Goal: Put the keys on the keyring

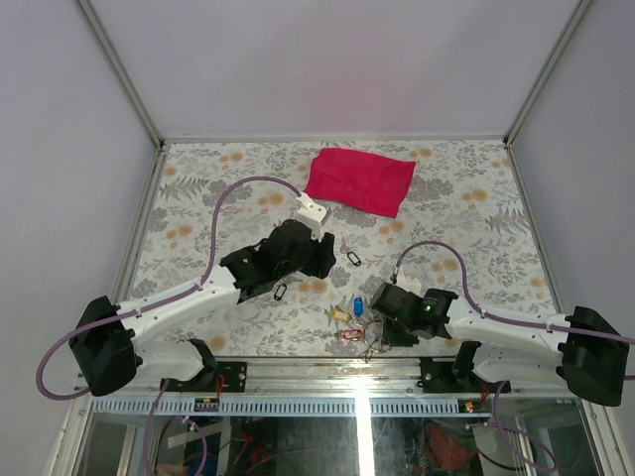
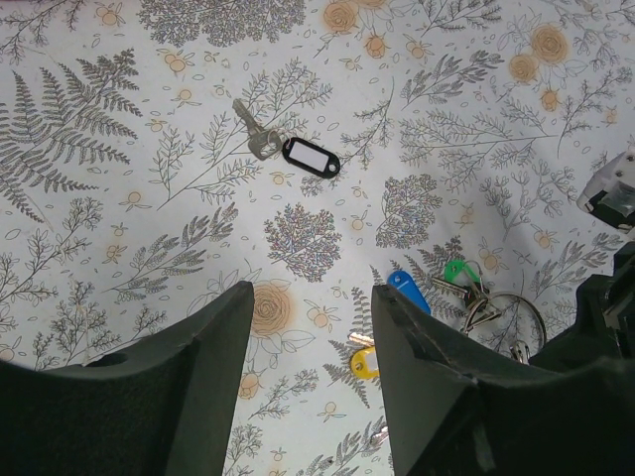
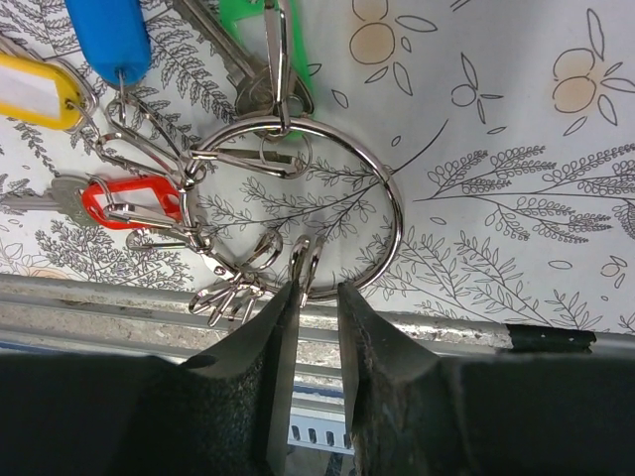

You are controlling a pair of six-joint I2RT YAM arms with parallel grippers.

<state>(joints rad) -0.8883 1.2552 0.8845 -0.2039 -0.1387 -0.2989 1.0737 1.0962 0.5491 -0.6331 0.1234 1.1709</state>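
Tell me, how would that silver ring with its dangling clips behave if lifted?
The thin keyring is probably stiff and light. Its clips and tagged keys link loosely, so they'd likely dangle and swing. Shiny wire may slip.

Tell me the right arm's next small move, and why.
Probably finish closing the right gripper on the small clip at the keyring's near edge. Its fingers straddle that clip with only a narrow gap, and a firm pinch isn't evident yet. The black-tagged key lies loose, apart from the ring.
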